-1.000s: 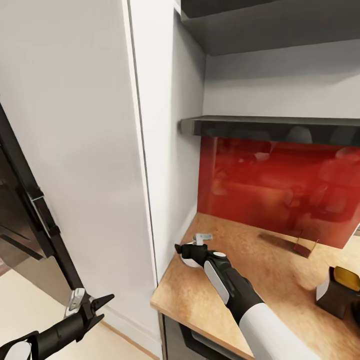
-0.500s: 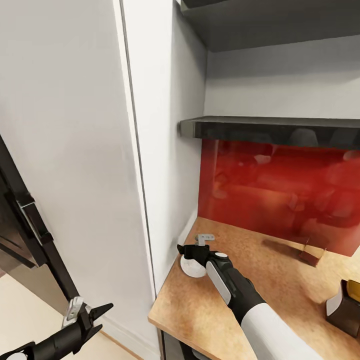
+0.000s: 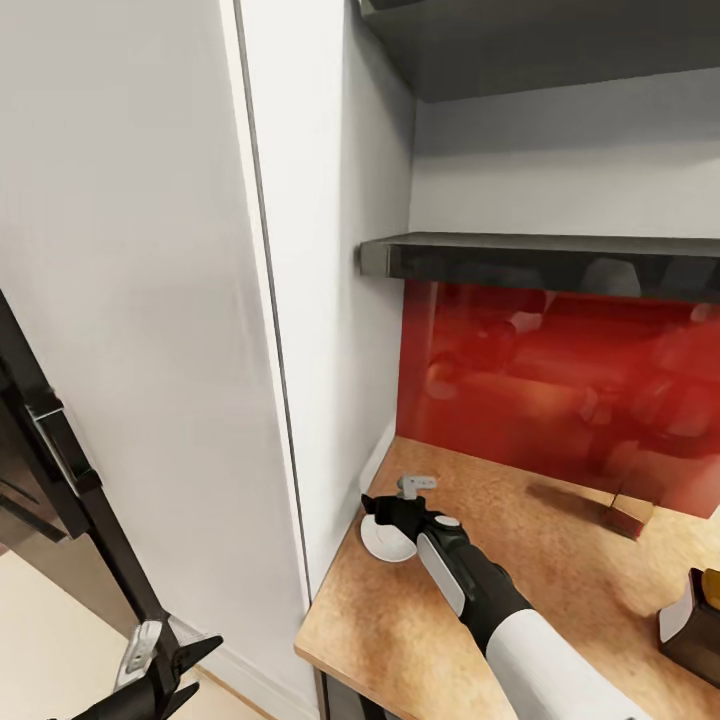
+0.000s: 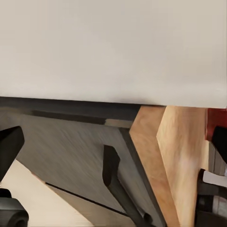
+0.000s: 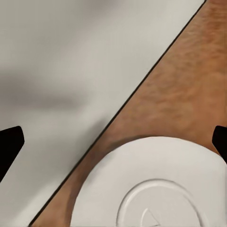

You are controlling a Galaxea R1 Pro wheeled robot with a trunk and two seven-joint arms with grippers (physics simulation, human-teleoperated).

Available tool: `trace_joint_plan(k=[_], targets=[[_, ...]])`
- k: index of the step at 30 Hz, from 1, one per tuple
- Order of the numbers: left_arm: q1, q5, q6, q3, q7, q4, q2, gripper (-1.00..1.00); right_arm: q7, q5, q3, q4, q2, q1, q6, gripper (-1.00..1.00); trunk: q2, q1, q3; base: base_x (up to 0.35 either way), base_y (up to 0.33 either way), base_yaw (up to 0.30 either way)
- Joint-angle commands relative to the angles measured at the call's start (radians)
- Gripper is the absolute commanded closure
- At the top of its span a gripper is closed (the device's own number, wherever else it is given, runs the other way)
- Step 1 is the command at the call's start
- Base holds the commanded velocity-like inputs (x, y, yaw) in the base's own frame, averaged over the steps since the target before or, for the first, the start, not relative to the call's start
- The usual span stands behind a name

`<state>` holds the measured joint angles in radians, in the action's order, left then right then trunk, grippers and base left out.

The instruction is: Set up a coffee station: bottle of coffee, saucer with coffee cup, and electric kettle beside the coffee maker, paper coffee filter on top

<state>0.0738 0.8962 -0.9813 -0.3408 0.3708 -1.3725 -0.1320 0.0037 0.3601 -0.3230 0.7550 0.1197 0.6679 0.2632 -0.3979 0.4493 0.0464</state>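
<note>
Head view has panned slightly since 1.0 s ago: the oven door at the left edge and the dark box at the right edge both sit further out of frame. That is camera shift.

Right hand has crept a little further along the bench toward the red backsplash, and holds over the saucer. More of the saucer's white disc is exposed than before. The saucer lies flat on the bench, just beside the white cabinet side, near the bench's front corner.

Right wrist view: saucer with its raised centre ring lies below the fingers, cut off by the frame; both black fingertips sit at the far edges, so the hand is spread wide and grips nothing.

Left hand is lower in frame than earlier, by the cabinet's foot over the floor; its fingers are splayed apart and empty, arm mostly cut off.

Hard to read: the brown box with yellow top, cropped at the right edge; a small dark-red item by the backsplash, too small to identify.
</note>
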Motion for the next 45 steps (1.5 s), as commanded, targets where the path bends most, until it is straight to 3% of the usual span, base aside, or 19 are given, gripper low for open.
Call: trace_joint_plan(k=[1, 21, 45], targets=[[0.002, -0.005, -0.003, -0.001, 0.007, -0.001, 0.000, -1.00, 0.001, 0.004, -0.001, 0.000, 0.000, 0.001, 0.002, -1.00, -0.002, 0.001, 0.002, 0.001, 0.000, 0.000], [0.011, -0.005, -0.004, 0.014, 0.007, 0.000, 0.000, -1.00, 0.004, 0.003, -0.002, -0.067, 0.000, 0.001, -0.055, -1.00, -0.002, 0.001, 0.002, 0.000, 0.000, 0.000], [0.012, -0.005, -0.003, 0.017, 0.007, 0.000, 0.002, -1.00, 0.004, 0.006, -0.003, -0.162, 0.001, 0.001, -0.061, -1.00, -0.002, 0.001, 0.002, 0.000, 0.000, 0.000]])
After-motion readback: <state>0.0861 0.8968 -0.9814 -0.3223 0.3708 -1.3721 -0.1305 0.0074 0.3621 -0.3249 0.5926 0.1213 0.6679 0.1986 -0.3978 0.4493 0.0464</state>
